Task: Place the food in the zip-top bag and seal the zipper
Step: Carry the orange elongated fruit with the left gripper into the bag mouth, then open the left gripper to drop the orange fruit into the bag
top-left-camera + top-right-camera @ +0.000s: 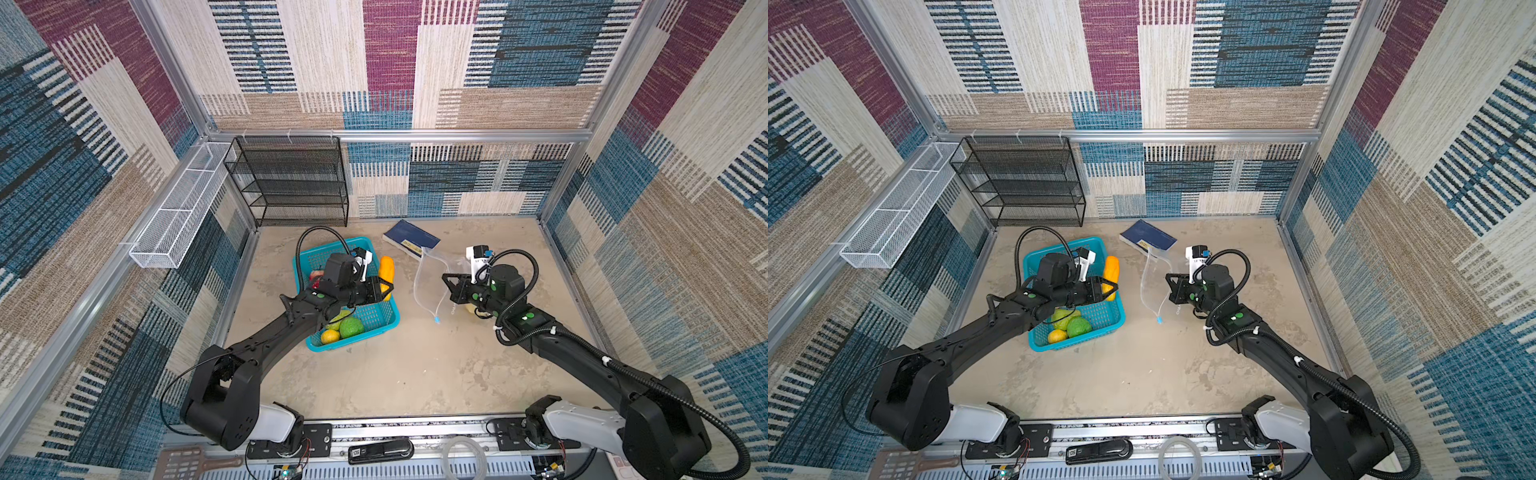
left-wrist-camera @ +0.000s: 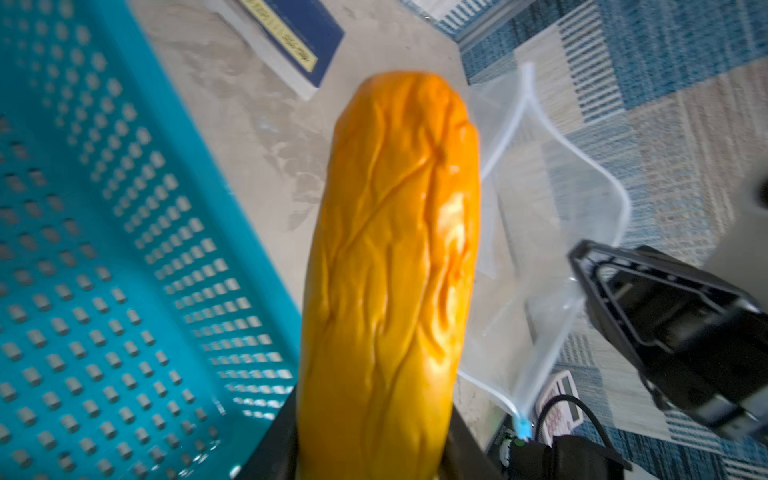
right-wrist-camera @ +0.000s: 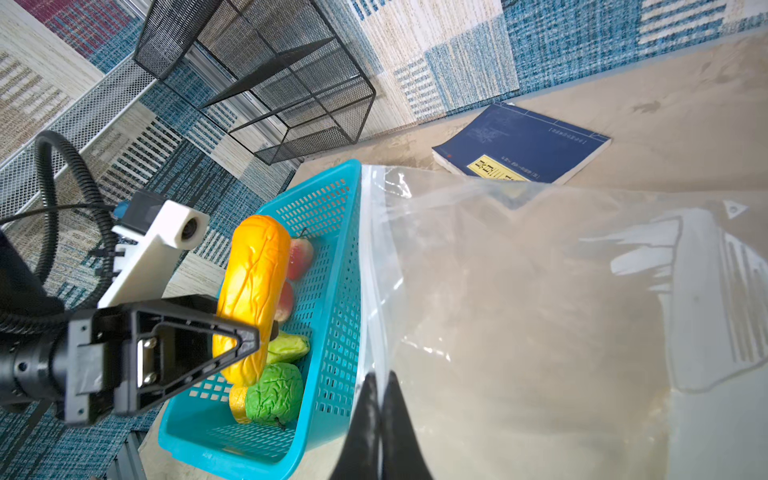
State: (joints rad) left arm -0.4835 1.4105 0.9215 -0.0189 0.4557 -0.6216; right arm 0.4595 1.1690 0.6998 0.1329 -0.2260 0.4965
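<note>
Food sits mostly in the teal basket (image 1: 376, 329), left of the tabletop's middle: a green ball (image 1: 351, 327), a lemon (image 1: 330, 336) and a red apple (image 3: 301, 257) among it. One long orange piece (image 2: 395, 249) is out and aloft over the middle of the basket's right rim, clamped by its lower end between the left fingers (image 3: 243, 334). Most of its length stands free above them.

The zip-top bag (image 3: 540, 299) lies just right of the basket, toward the tabletop's far edge. Its far corner is at a blue book (image 1: 411, 239). The right fingers (image 3: 365, 419) are pressed shut on the bag's edge nearest the basket and hold that lip up. In the left wrist view the zipper (image 2: 505, 137) splits into two strips, so the mouth gapes toward the orange piece. The blue slider (image 1: 437, 320) hangs at its near end.

The step in hand looks like carrying the orange piece across and into that mouth. It should go in free end first, along the bag's length, low enough to pass under the raised lip rather than push the film flat. The right fingers ought to keep their pinch high and steady. The release is best left until most of the piece is past the zipper, or it may roll back out onto the tabletop (image 1: 415, 374).
</note>
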